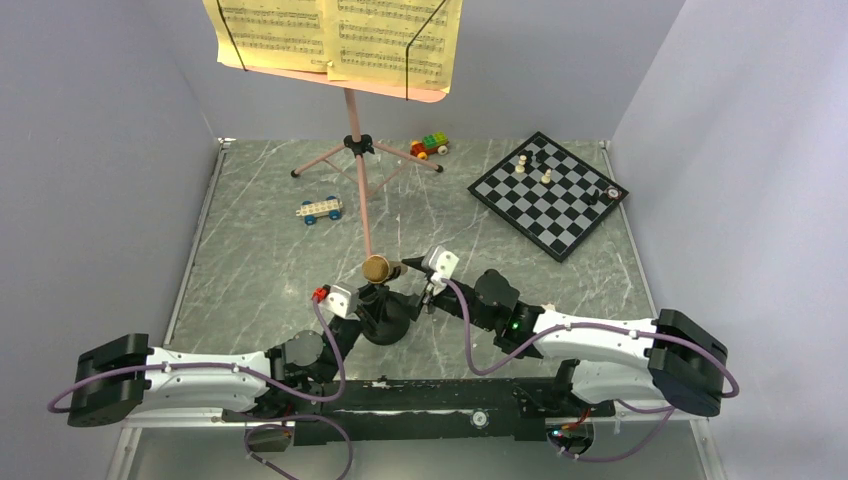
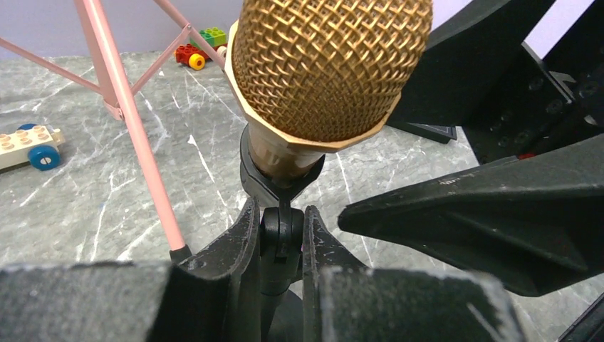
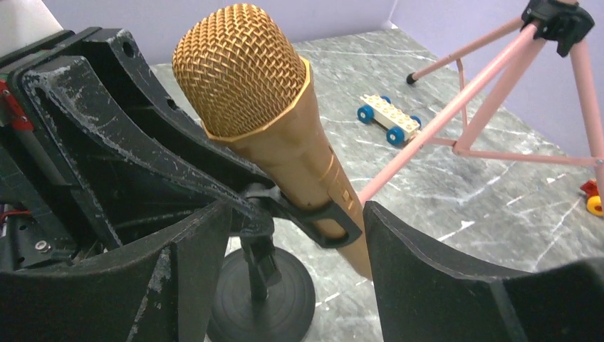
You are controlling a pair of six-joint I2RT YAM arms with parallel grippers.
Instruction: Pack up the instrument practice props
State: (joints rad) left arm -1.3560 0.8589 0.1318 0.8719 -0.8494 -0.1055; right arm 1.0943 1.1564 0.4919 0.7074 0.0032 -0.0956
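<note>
A gold-brown microphone (image 1: 378, 268) (image 2: 324, 64) (image 3: 285, 135) sits tilted in the clip of the black round-based mic stand (image 1: 385, 320) (image 3: 263, 299). My left gripper (image 1: 343, 300) (image 2: 280, 214) is shut on the mic stand's swivel joint (image 2: 279, 242) just below the clip. My right gripper (image 1: 428, 278) (image 3: 295, 214) is open, its jaws wide on either side of the microphone's lower body without touching it. Behind, the pink tripod music stand (image 1: 352, 150) (image 2: 135, 135) (image 3: 456, 114) stands upright and carries the yellow sheet-music pages (image 1: 335, 35).
A black-and-white chessboard (image 1: 590, 232) with a few pieces lies at the back right. One toy brick car (image 1: 321, 209) is left of the tripod and another (image 1: 430, 146) behind it. One tripod foot (image 2: 179, 251) rests close to the mic stand. Grey walls enclose the table.
</note>
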